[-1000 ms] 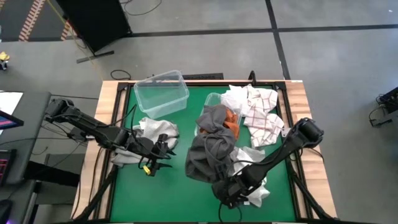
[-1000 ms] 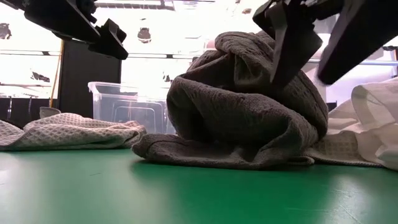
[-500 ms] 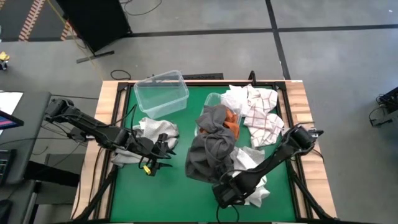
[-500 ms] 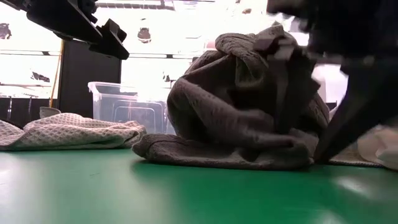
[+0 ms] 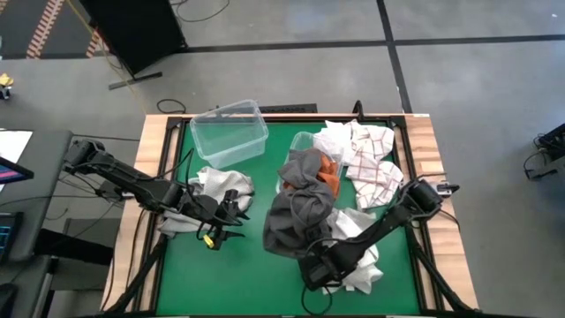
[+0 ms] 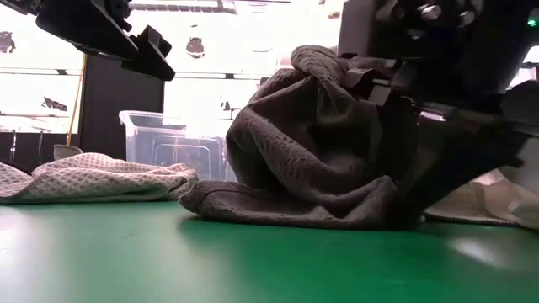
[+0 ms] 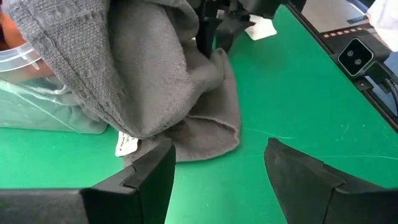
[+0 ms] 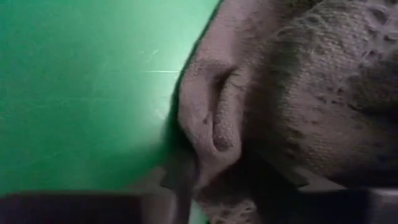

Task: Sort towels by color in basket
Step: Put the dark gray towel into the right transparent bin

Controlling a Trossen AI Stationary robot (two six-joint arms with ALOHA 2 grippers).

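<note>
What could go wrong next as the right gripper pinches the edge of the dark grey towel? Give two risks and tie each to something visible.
1. The dark grey towel is draped over the clear bin holding the rust orange cloth; pulling may tip the bin.

2. The right gripper works at the towel's low edge beside the white towel, so it may pinch both, mixing colours.

The left gripper hovers open, apart.

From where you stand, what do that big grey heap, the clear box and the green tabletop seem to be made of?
The dark grey towel looks like soft woven cloth, probably cotton or microfibre: a waffle-like texture shows and it slumps in folds. The clear box seems to be thin transparent plastic, glossy, with the surface visible through it. The green tabletop looks like a smooth mat with a slight sheen; its material is unclear.
</note>
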